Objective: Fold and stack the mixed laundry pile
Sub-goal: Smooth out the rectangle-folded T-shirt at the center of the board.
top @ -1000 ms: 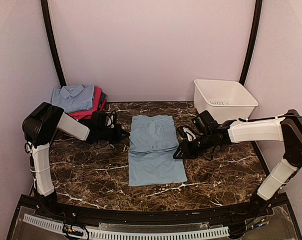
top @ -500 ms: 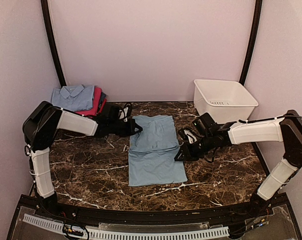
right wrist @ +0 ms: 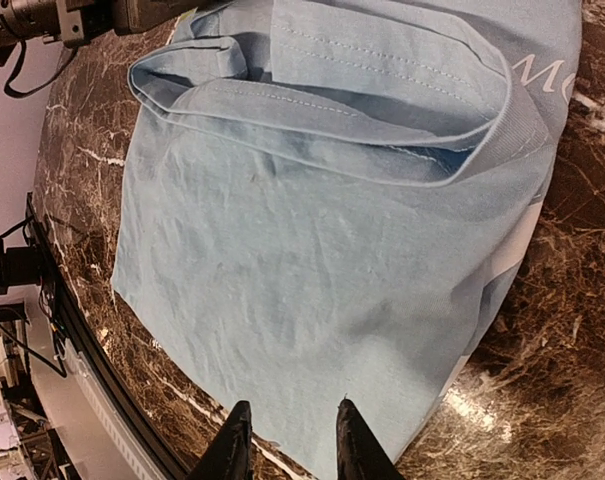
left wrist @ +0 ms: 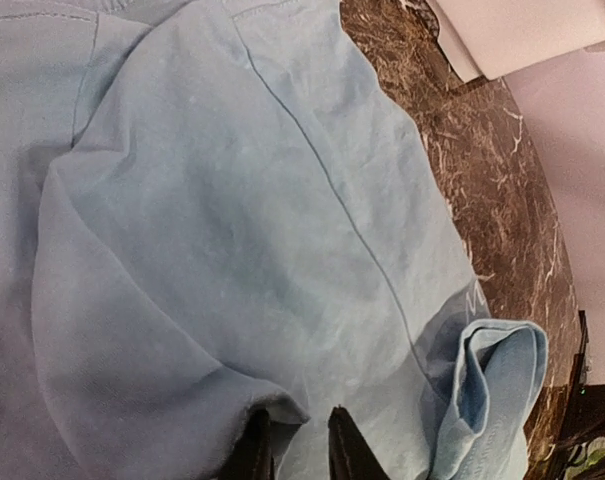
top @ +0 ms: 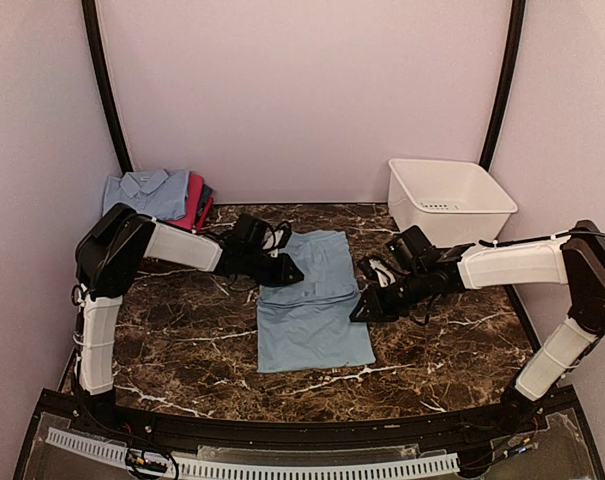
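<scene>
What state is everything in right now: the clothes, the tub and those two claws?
Tee: lying flat, partly folded.
Stack: folded clothes, piled up.
Tub: upright, looks empty.
Left gripper: slightly open, over the tee's upper middle.
Right gripper: open, at the tee's right edge.

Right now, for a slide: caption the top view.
Left gripper over, right gripper at edge of pale blue cloth garment; folded clothes stack, white plastic tub behind.
</scene>
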